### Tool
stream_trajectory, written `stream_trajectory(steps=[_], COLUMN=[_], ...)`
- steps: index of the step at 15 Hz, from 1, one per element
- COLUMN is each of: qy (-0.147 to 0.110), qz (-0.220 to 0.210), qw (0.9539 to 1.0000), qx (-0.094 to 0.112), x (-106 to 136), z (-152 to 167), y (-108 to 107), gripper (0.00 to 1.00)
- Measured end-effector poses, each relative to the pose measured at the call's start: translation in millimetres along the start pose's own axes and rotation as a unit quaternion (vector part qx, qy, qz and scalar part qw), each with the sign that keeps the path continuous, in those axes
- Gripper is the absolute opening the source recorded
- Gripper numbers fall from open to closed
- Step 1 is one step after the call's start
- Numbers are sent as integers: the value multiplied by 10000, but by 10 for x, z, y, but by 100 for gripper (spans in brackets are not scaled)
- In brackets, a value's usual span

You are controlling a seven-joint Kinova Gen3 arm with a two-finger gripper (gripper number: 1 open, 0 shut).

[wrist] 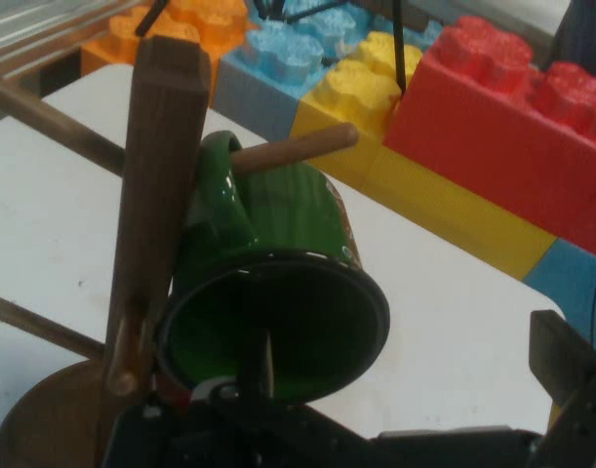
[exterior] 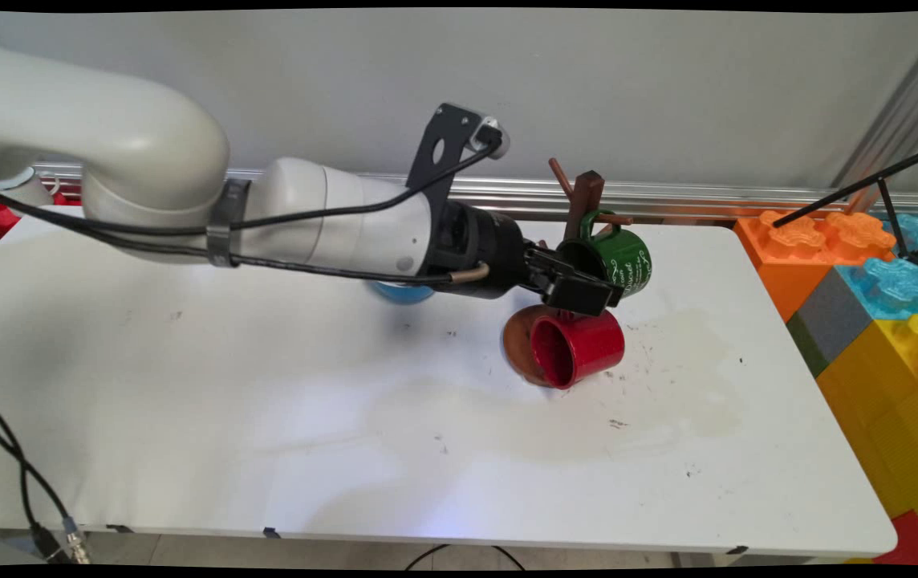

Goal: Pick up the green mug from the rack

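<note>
white table (exterior: 347,417) stained (big toy blocks (exterior: 884,321) beside)

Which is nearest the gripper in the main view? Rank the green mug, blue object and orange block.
From the gripper:
1. Green mug, hanging on the wooden rack, right beside it.
2. Blue object, behind the arm, leftward.
3. Orange block, off the table's right end.

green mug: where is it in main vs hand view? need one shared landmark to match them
Main view: green mug sits right of centre, hanging on the wooden mug tree, just above the red mug.
Hand view: green mug fills the centre, open mouth toward the camera.
Shared landmark: the mug tree's upright post.
</note>
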Motion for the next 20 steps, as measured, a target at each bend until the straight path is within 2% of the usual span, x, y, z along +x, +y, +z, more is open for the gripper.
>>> stream_trajectory(steps=[7,20], qy=[273,495], qz=[-205,-386], qw=[9994,9980], qx=[23,125], x=[-127,-286], z=[187,509], y=[45,71], gripper=[100,100])
